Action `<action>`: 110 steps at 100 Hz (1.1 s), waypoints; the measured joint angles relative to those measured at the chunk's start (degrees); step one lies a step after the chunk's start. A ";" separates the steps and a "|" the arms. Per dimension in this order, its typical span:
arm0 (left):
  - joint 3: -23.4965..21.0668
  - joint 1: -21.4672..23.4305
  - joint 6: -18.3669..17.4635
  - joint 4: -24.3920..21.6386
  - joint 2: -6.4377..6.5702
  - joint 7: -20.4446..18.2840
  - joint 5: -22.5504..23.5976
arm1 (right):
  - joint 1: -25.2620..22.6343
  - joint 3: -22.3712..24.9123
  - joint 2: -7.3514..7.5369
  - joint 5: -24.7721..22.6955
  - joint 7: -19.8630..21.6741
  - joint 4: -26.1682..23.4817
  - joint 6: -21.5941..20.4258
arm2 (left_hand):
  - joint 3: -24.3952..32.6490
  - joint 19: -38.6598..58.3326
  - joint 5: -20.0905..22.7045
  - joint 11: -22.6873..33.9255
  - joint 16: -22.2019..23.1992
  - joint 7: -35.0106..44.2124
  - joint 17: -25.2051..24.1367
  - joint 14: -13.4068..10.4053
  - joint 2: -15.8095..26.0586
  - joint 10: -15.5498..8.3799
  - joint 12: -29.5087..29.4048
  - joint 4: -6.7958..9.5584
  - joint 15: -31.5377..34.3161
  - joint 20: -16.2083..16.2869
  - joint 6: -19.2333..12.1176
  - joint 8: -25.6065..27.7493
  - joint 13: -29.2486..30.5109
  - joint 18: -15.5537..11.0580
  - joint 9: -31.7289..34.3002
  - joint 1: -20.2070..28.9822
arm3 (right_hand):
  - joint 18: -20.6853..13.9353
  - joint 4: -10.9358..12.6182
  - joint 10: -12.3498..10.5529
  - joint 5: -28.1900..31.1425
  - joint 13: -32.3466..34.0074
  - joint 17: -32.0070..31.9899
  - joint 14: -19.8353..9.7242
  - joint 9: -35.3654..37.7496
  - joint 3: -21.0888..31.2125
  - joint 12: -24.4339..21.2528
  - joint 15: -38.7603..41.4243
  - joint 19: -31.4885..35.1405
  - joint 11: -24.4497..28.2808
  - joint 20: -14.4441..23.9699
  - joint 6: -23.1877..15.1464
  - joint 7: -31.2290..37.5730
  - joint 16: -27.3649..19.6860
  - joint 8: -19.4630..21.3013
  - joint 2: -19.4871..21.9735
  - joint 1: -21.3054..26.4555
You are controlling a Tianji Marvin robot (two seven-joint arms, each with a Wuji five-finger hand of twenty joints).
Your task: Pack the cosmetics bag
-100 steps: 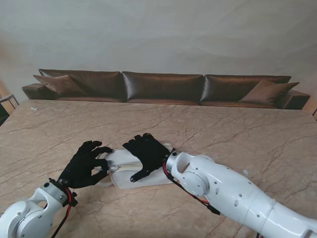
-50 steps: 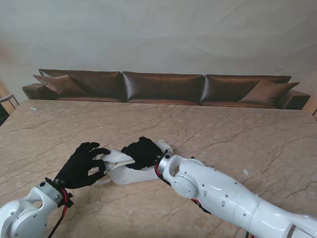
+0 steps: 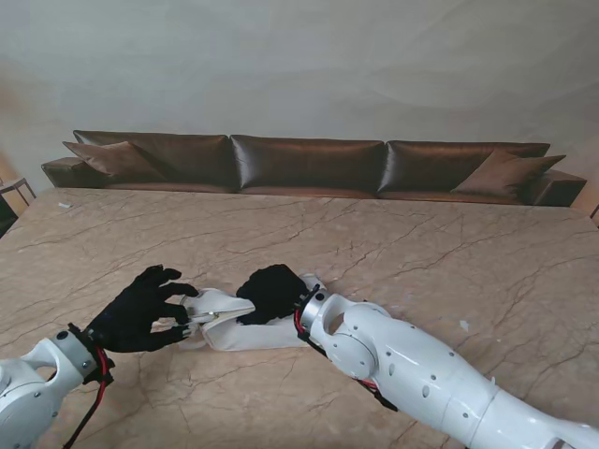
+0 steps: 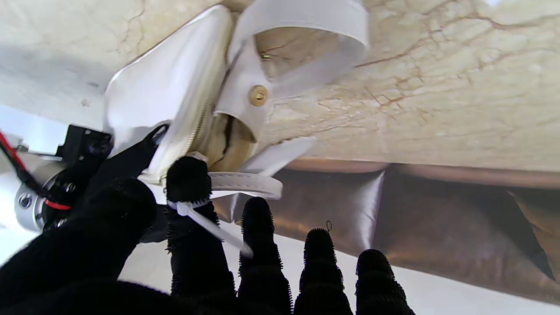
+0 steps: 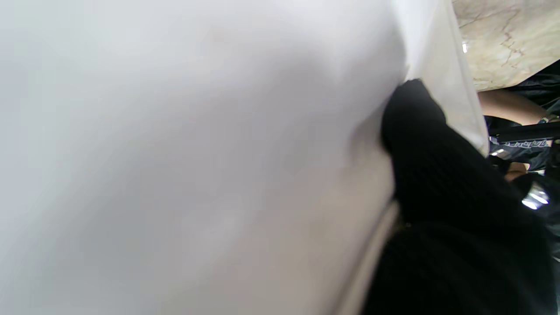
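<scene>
So the white leather cosmetics bag (image 3: 245, 323) is lying on the beige marble surface (image 3: 421, 253) at the near side, a bit left of centre, right between the two arms. The left robot hand (image 3: 140, 313) in its black glove is at the bag's left end, thumb and index finger (image 4: 189, 177) pinched on the thin white zipper pull (image 4: 210, 223), other fingers spread loose. The right robot hand (image 3: 273, 292) is pressed down on top of the bag, fingers curled onto the white leather. Zipper mouth looks partly open at the left end.
</scene>
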 measured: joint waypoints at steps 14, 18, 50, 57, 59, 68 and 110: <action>-0.84 0.18 -0.36 0.60 -0.02 1.91 0.94 | -1.27 2.48 0.11 1.44 0.88 -0.29 -1.58 | 1.36 0.04 -0.85 -0.65 0.00 -25.29 0.00 0.01 -3.12 -0.01 -0.02 -0.01 0.01 0.38 -3.25 0.57 0.01 0.02 0.00 0.07 | 0.72 -0.01 0.19 0.56 0.00 0.53 -0.04 0.02 0.00 1.96 2.43 0.94 2.55 2.99 0.00 0.22 1.61 3.72 0.02 -0.04; -0.80 0.26 -0.23 1.18 -0.08 4.35 1.23 | -1.68 3.10 -0.03 3.38 0.25 0.18 -2.51 | 1.97 0.07 -1.64 -0.87 0.00 -28.33 0.00 0.01 -3.12 -0.01 -0.32 -0.01 0.01 0.78 -5.05 0.57 0.01 0.02 -0.01 0.12 | 1.06 -0.01 0.21 0.57 0.00 0.79 -0.04 0.02 0.00 2.65 2.45 1.01 2.69 3.72 0.00 0.22 2.57 4.18 0.02 -0.04; 2.26 -1.05 4.27 9.28 -0.90 11.59 1.12 | -5.86 7.35 -2.28 8.46 -3.45 3.69 -5.08 | 3.29 0.69 -2.91 -1.45 0.00 -59.87 -0.07 0.01 -3.12 0.02 -2.37 -0.01 0.61 2.32 -19.62 -1.76 0.02 0.02 -0.12 0.12 | 4.10 -0.01 0.41 1.16 -0.13 2.80 -0.04 0.02 -0.02 4.57 7.10 4.07 5.53 8.12 -0.01 0.69 6.08 5.48 -0.94 -0.04; 2.28 -1.50 4.58 10.55 -1.20 11.75 0.89 | -6.91 8.43 -2.21 7.90 -3.00 2.88 -5.08 | 3.32 0.69 -2.92 -1.45 0.00 -67.65 -0.07 0.04 -3.12 0.03 -2.38 -0.01 0.69 2.33 -21.19 -4.06 0.02 0.03 -0.12 0.14 | 4.14 -0.01 0.41 1.17 -0.17 2.86 -0.04 0.02 -0.02 4.62 7.47 4.18 5.86 8.20 -0.01 0.69 6.16 5.48 -0.96 -0.04; 2.28 -1.55 4.60 10.73 -1.26 11.75 0.67 | -7.15 8.68 -2.18 7.76 -2.94 2.72 -5.08 | 3.33 0.69 -2.92 -1.46 0.00 -67.96 -0.07 0.04 -3.12 0.03 -2.38 -0.01 0.71 2.33 -21.71 -4.68 0.02 0.03 -0.12 0.14 | 4.25 -0.01 0.41 1.18 -0.19 2.87 -0.04 0.02 -0.02 4.62 7.68 4.22 5.87 8.23 -0.01 0.69 6.16 5.48 -0.96 -0.04; 2.27 -1.55 4.56 11.02 -1.52 11.85 -0.37 | -7.89 9.32 -2.02 7.38 -3.10 2.25 -5.08 | 3.33 0.69 -2.92 -1.46 0.00 -67.96 -0.07 0.04 -3.12 0.03 -2.38 -0.01 0.84 2.33 -21.78 -5.59 0.02 0.03 -0.12 0.14 | 4.61 -0.01 0.42 1.19 -0.27 2.86 -0.04 0.02 -0.02 4.70 8.02 4.23 5.88 8.82 -0.01 0.69 6.16 5.48 -0.96 -0.04; 0.44 -0.49 4.11 14.05 -2.41 15.71 -4.27 | -9.55 11.39 -1.64 6.59 -6.35 2.12 -4.51 | 5.40 1.41 1.68 -1.13 0.67 -63.55 -0.34 0.60 -4.39 0.02 -2.25 -0.04 2.14 4.74 -20.96 -6.23 1.31 0.78 0.55 0.19 | 4.97 -0.01 0.06 1.51 -0.27 2.87 -0.07 0.10 -0.06 5.93 9.44 4.23 8.93 9.37 -2.16 5.03 6.59 5.96 -0.96 -1.93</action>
